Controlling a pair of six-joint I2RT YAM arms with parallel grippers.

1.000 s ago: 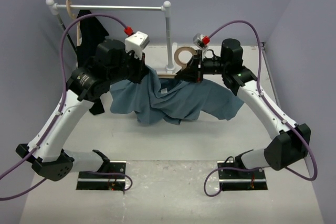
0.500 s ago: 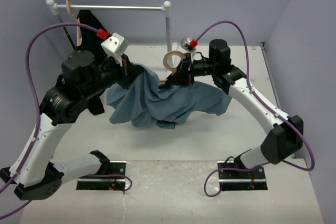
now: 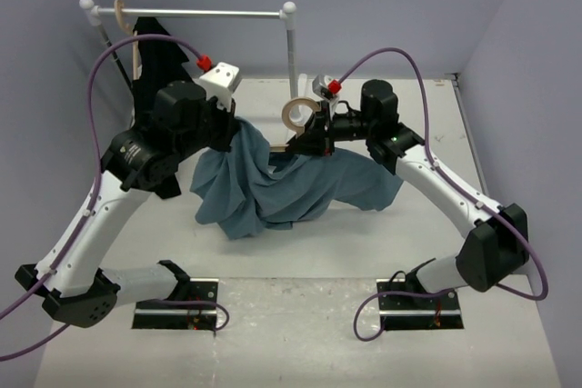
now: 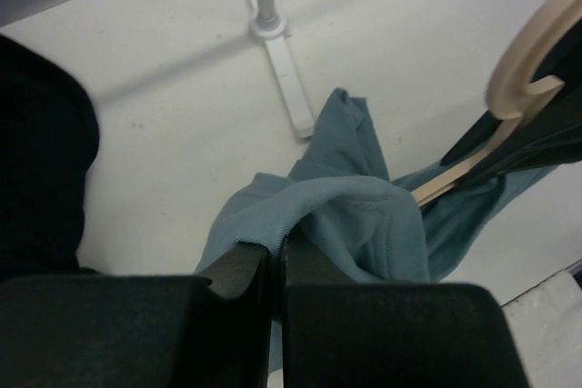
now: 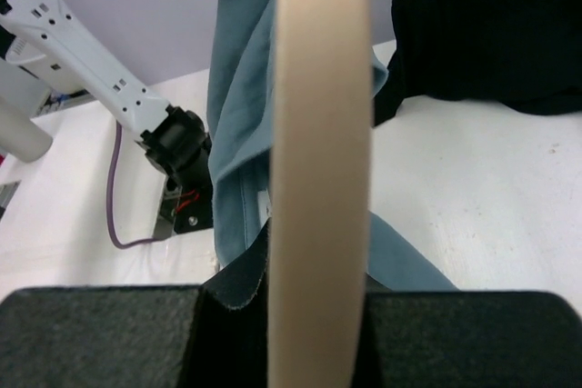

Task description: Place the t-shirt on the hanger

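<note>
Rack and its load: a white metal rail [image 3: 205, 14] on a post; at its left end a second wooden hanger [image 3: 120, 14] is hooked on, with a black garment [image 3: 160, 59] draped on it.
T-shirt: the grey-blue t-shirt [image 3: 282, 184] hangs bunched in soft folds between the two grippers, over the middle of the white table [image 3: 300, 256]. Whether its lowest folds touch the table cannot be told.
Hanger: the pale wood hanger [image 3: 297, 115] is held in the air right of the rail post, its rounded hook up. One arm is buried in the cloth.
Left gripper: the left gripper [image 4: 277, 256] is clenched on a ribbed, stitched edge of the t-shirt.
Right gripper: the right gripper [image 3: 316, 140] has its jaws clamped on the hanger's smooth flat wood, with t-shirt cloth just beside them.
Change: against half a second ago, the left wrist sits further right, nearer the hanger. Against a second ago, the hook has come left and a little lower. Both grips are unchanged.
Textures: matte knit cotton, smooth pale wood, black plastic fingers, purple cables.
</note>
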